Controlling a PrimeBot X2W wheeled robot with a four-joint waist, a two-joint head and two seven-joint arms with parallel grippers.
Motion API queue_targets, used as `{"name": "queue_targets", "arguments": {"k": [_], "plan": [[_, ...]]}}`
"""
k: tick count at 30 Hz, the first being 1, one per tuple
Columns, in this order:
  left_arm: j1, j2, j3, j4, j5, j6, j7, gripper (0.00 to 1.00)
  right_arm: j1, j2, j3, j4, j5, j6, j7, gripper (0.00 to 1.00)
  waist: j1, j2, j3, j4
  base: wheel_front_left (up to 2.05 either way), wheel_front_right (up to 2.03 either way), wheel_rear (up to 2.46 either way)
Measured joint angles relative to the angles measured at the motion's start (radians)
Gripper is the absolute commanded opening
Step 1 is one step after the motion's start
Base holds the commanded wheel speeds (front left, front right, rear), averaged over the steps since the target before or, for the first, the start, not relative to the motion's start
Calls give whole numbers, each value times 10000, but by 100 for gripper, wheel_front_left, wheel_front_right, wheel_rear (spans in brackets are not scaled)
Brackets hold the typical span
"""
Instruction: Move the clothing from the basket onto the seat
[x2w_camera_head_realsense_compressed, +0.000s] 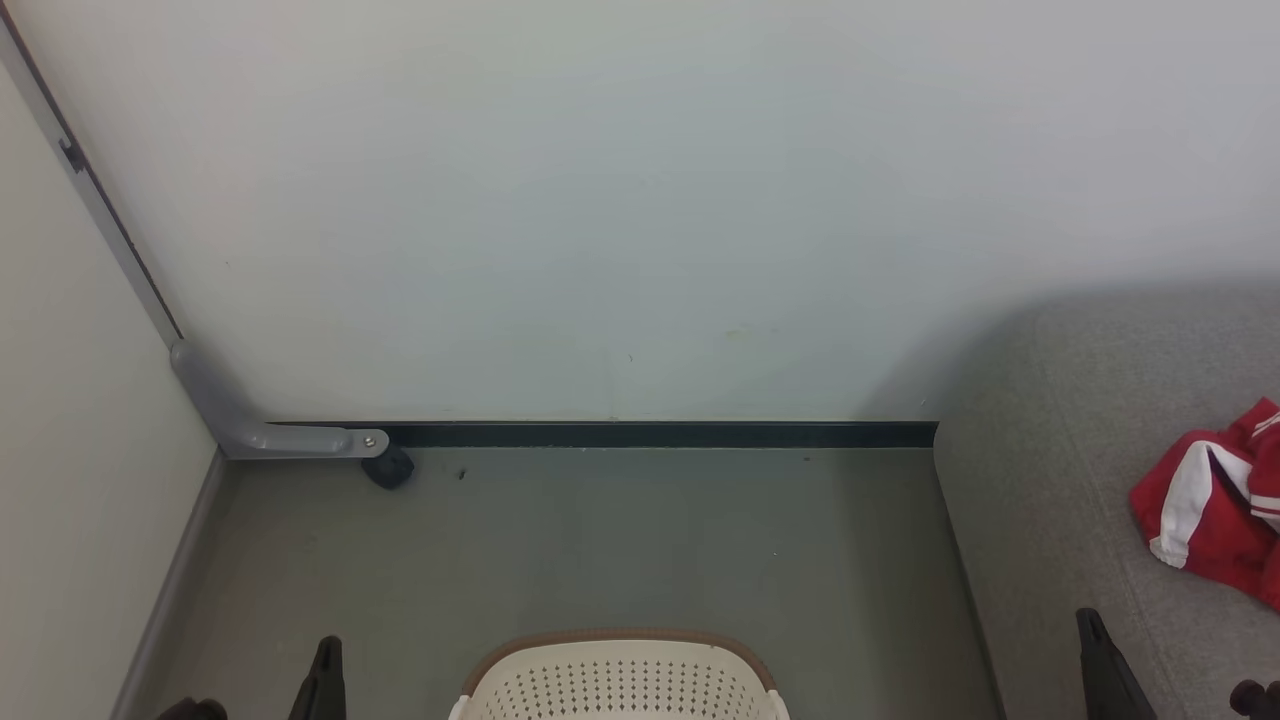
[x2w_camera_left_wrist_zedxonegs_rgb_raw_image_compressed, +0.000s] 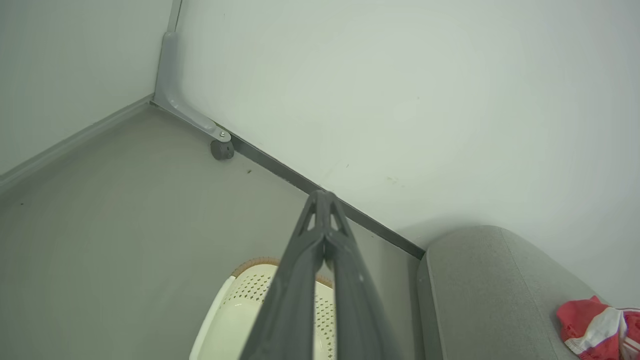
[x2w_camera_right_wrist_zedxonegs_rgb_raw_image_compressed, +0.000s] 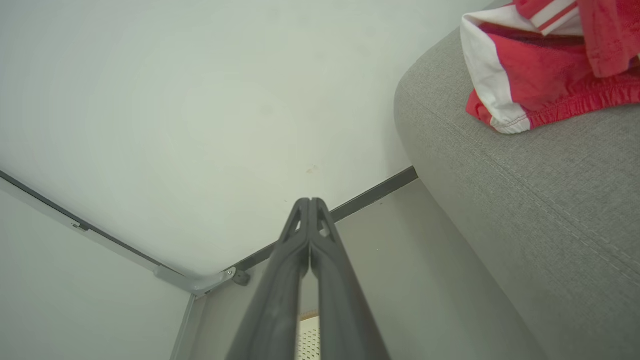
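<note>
Red clothing (x2w_camera_head_realsense_compressed: 1215, 510) lies on the seat (x2w_camera_head_realsense_compressed: 1060, 450), right of the basket (x2w_camera_head_realsense_compressed: 620, 680). Left gripper (x2w_camera_left_wrist_zedxonegs_rgb_raw_image_compressed: 325, 200) and right gripper (x2w_camera_right_wrist_zedxonegs_rgb_raw_image_compressed: 310, 205) flank the basket, both closed, empty. Risk: basket's inside hidden, so any garment remaining there might be missed.

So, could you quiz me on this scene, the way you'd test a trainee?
1. True or false: the red and white garment lies inside the cream laundry basket.
2. The left gripper is: A) wide open; B) shut, holding nothing; C) shut on fabric.
3. Fill in: the basket stands on the ____, beside the grey sofa cushion.
Key: 1 false, it lies on the cushion; 2 B; 3 floor.
</note>
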Motion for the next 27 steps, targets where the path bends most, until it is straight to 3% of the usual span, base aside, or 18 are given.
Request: {"name": "queue_targets", "arguments": {"k": [27], "plan": [[-93,-422,1022,27,-2869,-621,986,0,-289,506,-892,205,3277,117,989,0,0,0,-4,-31,0,0,0]]}}
